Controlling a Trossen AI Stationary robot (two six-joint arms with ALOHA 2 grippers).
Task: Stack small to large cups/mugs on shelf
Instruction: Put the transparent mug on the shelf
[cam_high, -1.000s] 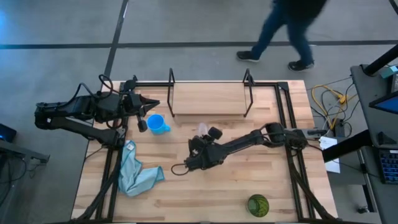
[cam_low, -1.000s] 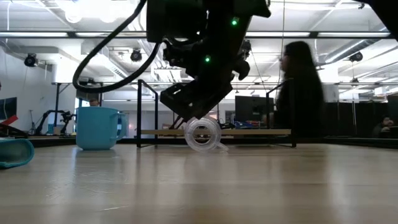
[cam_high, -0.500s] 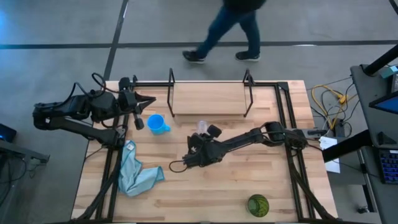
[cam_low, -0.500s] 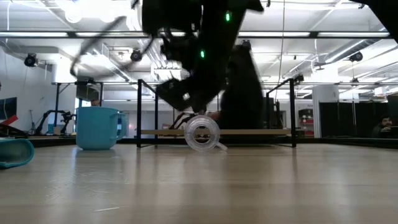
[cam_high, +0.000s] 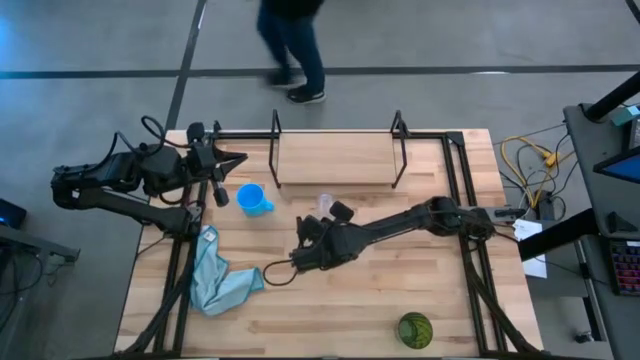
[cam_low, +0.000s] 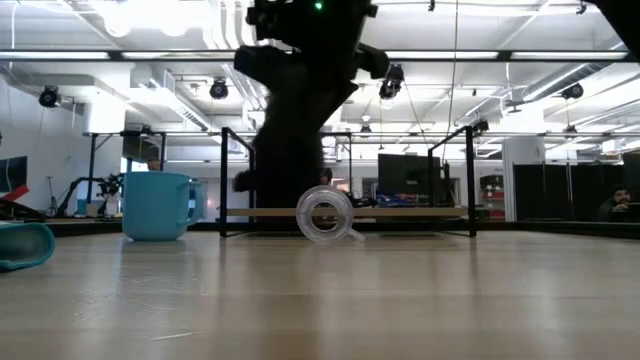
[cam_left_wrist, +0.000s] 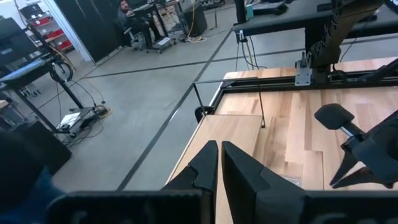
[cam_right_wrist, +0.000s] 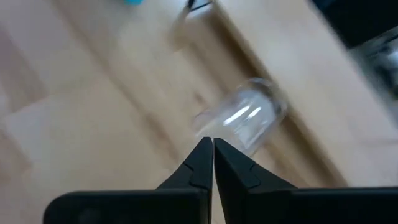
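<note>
The small clear cup (cam_high: 325, 205) lies on its side on the table just in front of the shelf (cam_high: 335, 160), its open end facing the near edge (cam_low: 325, 213). The blue mug (cam_high: 252, 198) stands upright to its left (cam_low: 157, 205). The dark green cup (cam_high: 415, 328) stands near the front edge at the right. My right gripper (cam_high: 338, 212) is shut and empty, its tips (cam_right_wrist: 212, 143) just short of the clear cup (cam_right_wrist: 242, 121). My left gripper (cam_high: 238, 160) is shut and empty, above the table's far left (cam_left_wrist: 219, 146).
A light blue cloth (cam_high: 215, 280) lies crumpled at the left front. The shelf's black wire end frames (cam_high: 275, 135) stand at both ends of the plank. A person (cam_high: 295, 40) walks on the floor beyond the far edge. Cables (cam_high: 530, 160) lie off the table's right side.
My right gripper has drawn a little toward the table's left edge and risen from just above the clear cup, turning as it went. The clear cup has stayed on its side where it was. The person beyond the table has walked from right to left.
</note>
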